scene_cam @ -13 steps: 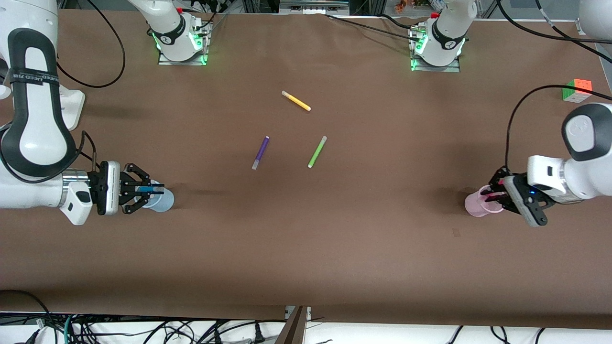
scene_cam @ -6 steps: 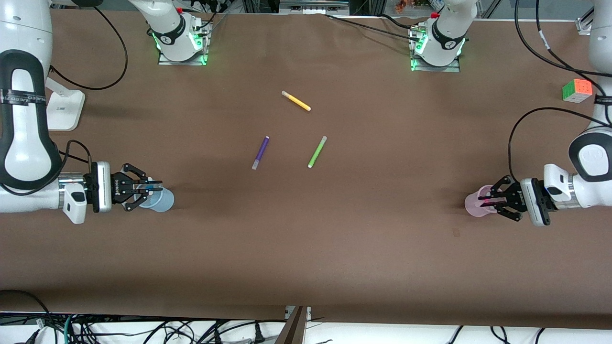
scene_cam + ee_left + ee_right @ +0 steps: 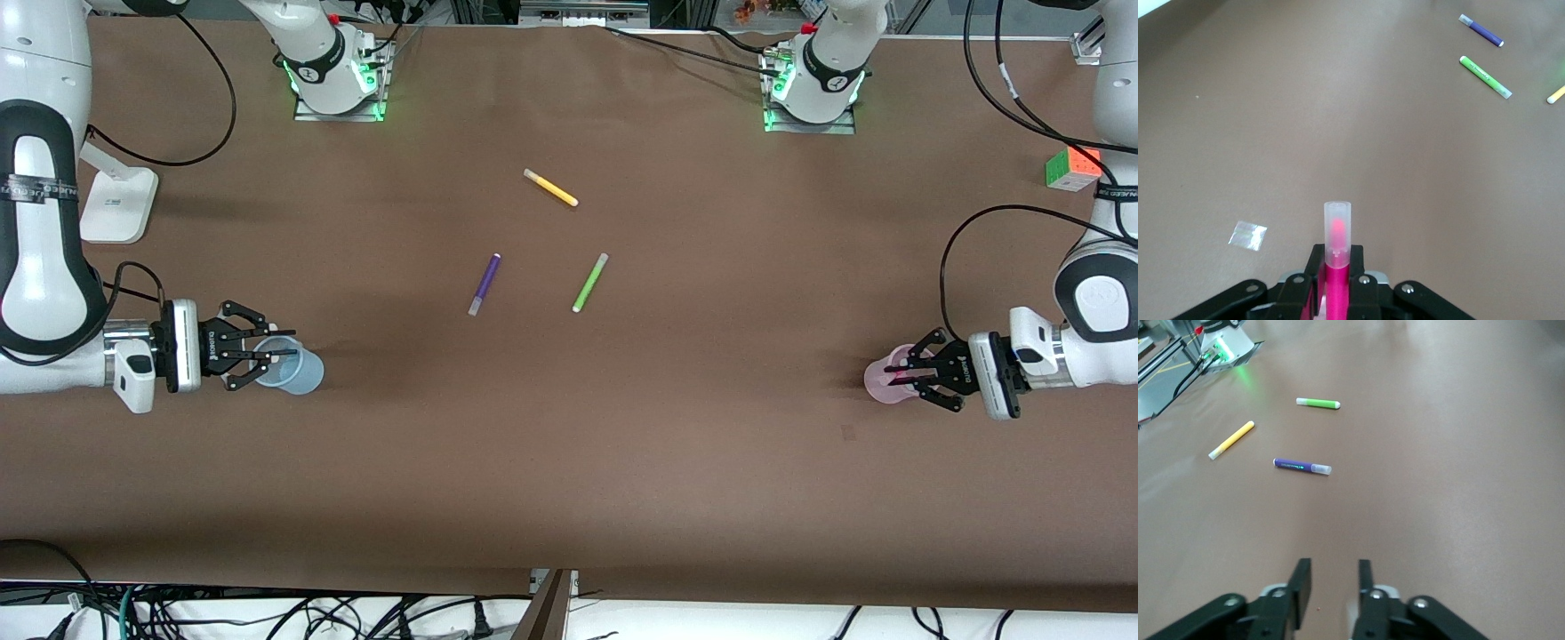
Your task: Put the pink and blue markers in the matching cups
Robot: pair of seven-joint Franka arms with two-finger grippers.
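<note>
- A brown table (image 3: 622, 462) fills the front view, with 2 white arm bases lit green along its top edge and a tangle of black cables below the edge nearest the camera.
- A colored puzzle cube (image 3: 1072, 168) sits near the left arm's end of the table, and a white block (image 3: 114, 205) near the right arm's end.
- 3 markers lie flat mid-table, well apart from both cups: a yellow marker (image 3: 550, 188) farthest from the camera, then a purple marker (image 3: 484, 284) and a lime-green marker (image 3: 589, 282) side by side nearer to it.
- The light pink cup (image 3: 885, 383) stands at the left arm's end of the table; it is translucent and upright.
- The left gripper (image 3: 909, 374) is tilted down over the pink cup's rim, its fingers closed on the pink marker (image 3: 1337, 267).
- The pink marker is magenta with a pale translucent cap end; its long axis runs out along the fingers, cap end leading, over the pink cup's mouth.
- The light blue cup (image 3: 298, 373) stands upright at the right arm's end of the table.
- The right gripper (image 3: 276, 356) is over the blue cup's rim, its fingers (image 3: 1300, 583) parted by a narrow gap with nothing between them.
- I cannot tell where the blue marker is; it is not clearly visible in any view.
</note>
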